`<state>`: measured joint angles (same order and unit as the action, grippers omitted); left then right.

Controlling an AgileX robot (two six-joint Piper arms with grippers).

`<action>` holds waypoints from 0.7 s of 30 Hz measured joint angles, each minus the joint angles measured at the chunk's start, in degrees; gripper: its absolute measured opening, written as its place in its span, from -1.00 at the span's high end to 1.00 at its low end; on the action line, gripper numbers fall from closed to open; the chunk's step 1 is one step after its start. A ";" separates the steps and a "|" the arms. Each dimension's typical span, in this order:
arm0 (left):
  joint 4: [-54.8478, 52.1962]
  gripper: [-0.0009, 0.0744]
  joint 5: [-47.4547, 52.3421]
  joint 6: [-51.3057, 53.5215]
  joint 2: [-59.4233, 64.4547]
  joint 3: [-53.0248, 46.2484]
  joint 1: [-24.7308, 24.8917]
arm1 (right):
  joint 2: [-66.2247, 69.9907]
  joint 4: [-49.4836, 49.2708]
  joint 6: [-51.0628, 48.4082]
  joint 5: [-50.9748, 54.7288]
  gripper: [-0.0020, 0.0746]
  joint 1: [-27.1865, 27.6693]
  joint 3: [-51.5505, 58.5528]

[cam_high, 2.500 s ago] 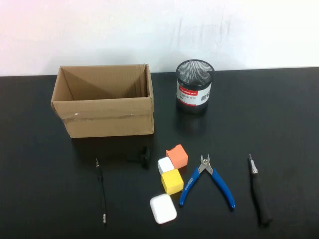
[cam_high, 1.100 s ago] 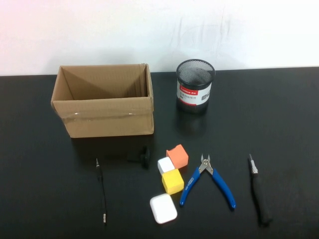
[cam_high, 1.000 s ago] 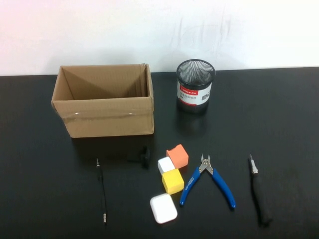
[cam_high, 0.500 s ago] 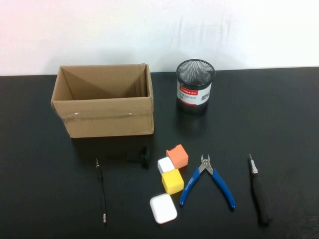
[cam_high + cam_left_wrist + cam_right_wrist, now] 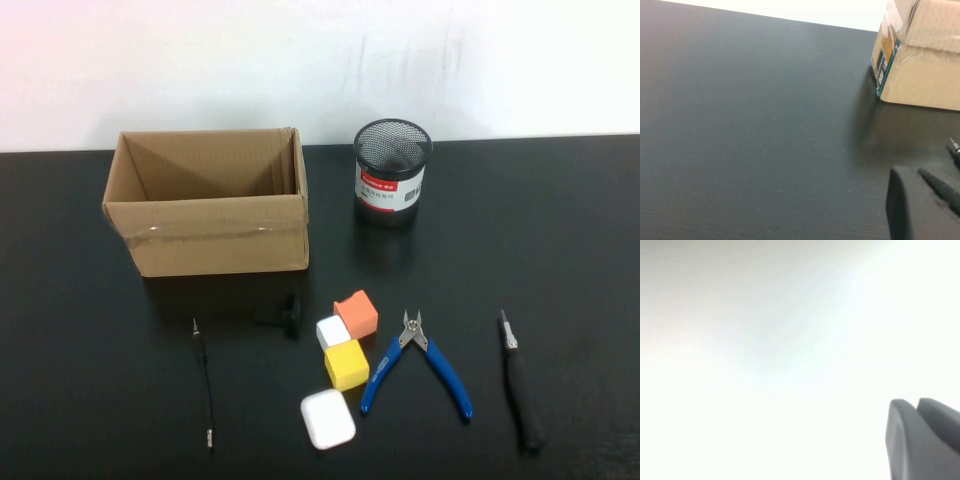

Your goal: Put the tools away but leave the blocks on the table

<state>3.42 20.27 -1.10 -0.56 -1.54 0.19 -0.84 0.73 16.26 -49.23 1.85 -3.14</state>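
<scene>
White rounded case (image 5: 327, 418) nearest; beyond it yellow block (image 5: 346, 364), white block (image 5: 332, 331), orange block (image 5: 356, 313). Right of them blue pliers (image 5: 420, 362), thick screwdriver (image 5: 520, 382); left, thin driver (image 5: 204, 381). Farther: cardboard box (image 5: 205, 215) (open top), mesh cup (image 5: 391, 172). Left gripper (image 5: 922, 205) low over bench (image 5: 80, 380) beside box, jaws together; right gripper (image 5: 922, 437) faces white, jaws together.

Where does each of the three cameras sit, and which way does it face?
High view: raised, looking down at the table; no arm shows.
Left wrist view: low over the table, facing bare table, with the cardboard box at the upper right edge; shut left gripper shows.
Right wrist view: faces a blank white surface; shut right gripper shows.
Shared: high and left wrist views both show the box.
</scene>
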 joint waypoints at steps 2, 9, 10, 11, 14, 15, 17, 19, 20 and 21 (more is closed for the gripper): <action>0.00 0.99 0.00 0.00 0.00 0.00 0.00 | 0.00 -6.53 0.04 3.65 0.97 0.00 -4.92; 0.00 0.99 0.00 0.00 0.00 0.00 0.00 | 1.82 -13.92 -3.49 34.37 0.96 0.00 -24.83; 0.00 0.99 0.00 0.00 0.00 0.00 0.00 | 3.28 -14.04 -4.28 39.44 0.97 0.00 -27.66; 0.00 0.99 0.00 0.00 0.00 0.00 0.00 | 5.05 -14.04 -4.78 44.82 0.97 0.00 -30.32; 0.00 0.99 0.00 0.00 0.00 0.00 0.00 | 12.03 -14.04 -5.47 60.17 0.97 0.00 -37.21; 0.00 0.99 0.00 0.00 0.00 0.00 0.00 | 14.14 -14.04 -5.83 63.95 0.97 0.00 -38.58; 0.00 0.99 0.00 0.00 0.00 0.00 0.00 | 19.23 -13.05 -8.33 70.97 0.97 0.00 -40.85; 0.00 0.99 0.00 0.00 0.00 0.00 0.00 | 22.91 -11.06 -13.11 74.50 0.97 0.00 -41.50; 0.00 0.99 0.00 0.00 0.00 0.00 0.00 | 24.57 -10.06 -14.94 75.38 0.97 0.00 -41.57; 0.00 0.99 0.00 0.00 0.00 0.00 0.00 | 26.04 -9.55 -15.77 75.83 0.97 0.00 -41.57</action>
<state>3.42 20.27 -1.10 -0.56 -1.54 0.19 25.20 -8.82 0.49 26.59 1.85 -44.72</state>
